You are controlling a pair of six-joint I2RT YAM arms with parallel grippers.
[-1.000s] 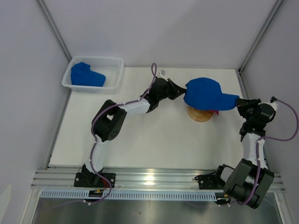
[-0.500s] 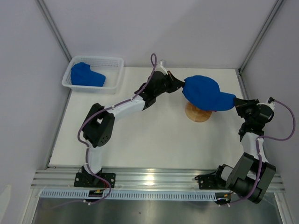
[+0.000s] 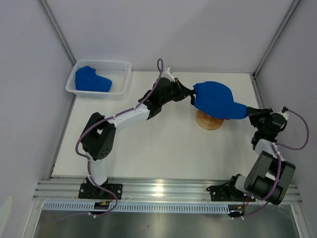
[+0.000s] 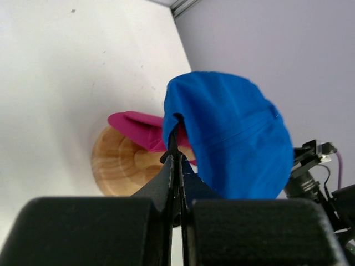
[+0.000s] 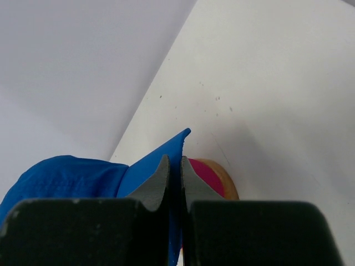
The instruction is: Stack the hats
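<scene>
While hovering over pink hat (image 4: 136,128) and wooden stand (image 3: 209,121), nudged blue hat (image 3: 214,99) leftward since a second ago; left claw (image 4: 173,149) clamped on its back edge, right claw (image 5: 173,166) clamped on brim.

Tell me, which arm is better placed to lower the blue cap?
Left, probably: left gripper grips the blue cap by its crown, above the pink cap; right gripper holds only its brim.

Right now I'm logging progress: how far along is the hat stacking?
Done: a pink hat sits on the wooden stand. In hand: the left end effector and right end effector are shut on a blue hat above it. Left: lowering it, then the other blue hat in the basket.
</scene>
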